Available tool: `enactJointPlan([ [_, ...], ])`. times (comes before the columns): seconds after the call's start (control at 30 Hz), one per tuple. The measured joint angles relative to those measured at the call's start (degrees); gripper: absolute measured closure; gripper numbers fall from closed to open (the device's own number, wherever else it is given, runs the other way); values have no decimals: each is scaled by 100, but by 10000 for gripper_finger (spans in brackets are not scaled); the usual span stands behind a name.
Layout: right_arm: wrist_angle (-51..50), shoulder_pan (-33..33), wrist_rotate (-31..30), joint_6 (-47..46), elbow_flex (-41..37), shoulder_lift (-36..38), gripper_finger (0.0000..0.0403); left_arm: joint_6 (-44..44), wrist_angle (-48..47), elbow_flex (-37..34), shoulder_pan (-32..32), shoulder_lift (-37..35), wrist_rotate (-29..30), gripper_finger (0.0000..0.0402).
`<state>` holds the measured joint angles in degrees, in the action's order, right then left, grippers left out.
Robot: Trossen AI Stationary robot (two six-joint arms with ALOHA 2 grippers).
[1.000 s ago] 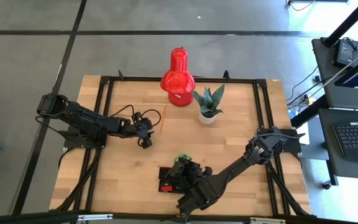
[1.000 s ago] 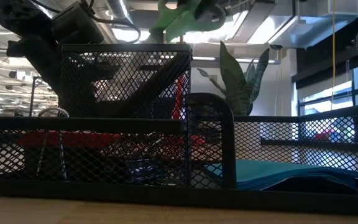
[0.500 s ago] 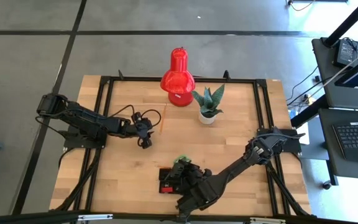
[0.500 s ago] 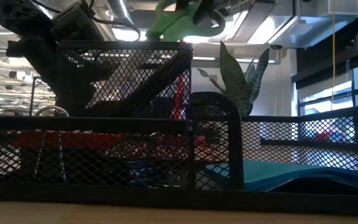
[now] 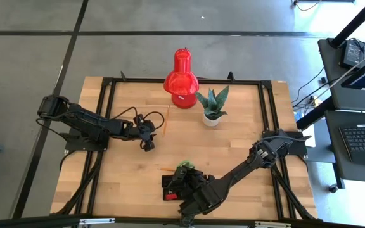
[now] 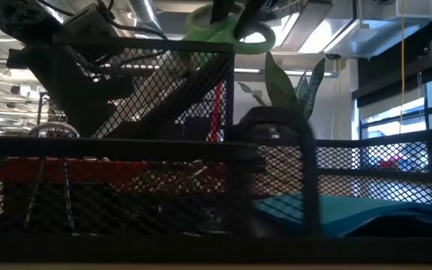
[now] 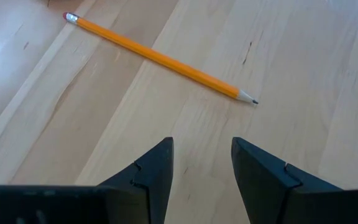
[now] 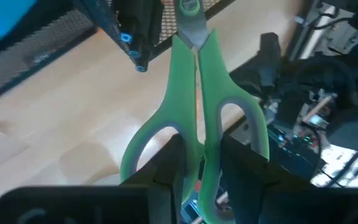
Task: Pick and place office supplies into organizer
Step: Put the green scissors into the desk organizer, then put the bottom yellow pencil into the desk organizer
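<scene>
The green-handled scissors (image 8: 194, 118) are clamped at the handles between the fingers of the right pincer (image 8: 197, 162), blades pointed down into the tall mesh cup of the organizer (image 5: 172, 185) at the near edge of the tabletop (image 5: 233, 139). The blade tips are already inside the mesh beside dark pens (image 8: 135, 31).

A snag is judged the chief risk: the blades could jam against the pens or catch in the mesh, and a further push could tip or drag the light organizer. Though both handles are gripped together, the scissors could also pivot in the grasp.

The left pincer (image 7: 201, 168) hovers with jaws partly open and nothing held, just short of an orange pencil (image 7: 160, 59) lying flat on the wood; a poor descent could roll it away.

From above, the organizer is mostly covered by the right arm, so only its left compartments can be made out. In the low view the mesh blurs its contents; a blue pad (image 6: 351, 214) and something red (image 6: 88, 169) show through.
</scene>
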<state>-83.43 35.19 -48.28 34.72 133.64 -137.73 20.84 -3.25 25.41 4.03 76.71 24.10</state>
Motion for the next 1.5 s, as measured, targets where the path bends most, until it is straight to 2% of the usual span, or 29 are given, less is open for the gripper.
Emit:
enactJointPlan([
  [0.27,-5,1,189,4,2,2,303,2,0,0,0,0,0,245],
  [0.73,-21,29,109,26,5,2,214,95,-1,0,0,0,-20,245],
  [0.97,-60,82,142,-35,131,94,205,112,-2,0,0,0,-20,245],
  [1.17,-15,91,329,-578,128,405,205,112,-2,0,0,0,-22,245],
  [1.5,33,5,1365,-1980,138,1429,205,109,0,0,0,0,-44,245],
])
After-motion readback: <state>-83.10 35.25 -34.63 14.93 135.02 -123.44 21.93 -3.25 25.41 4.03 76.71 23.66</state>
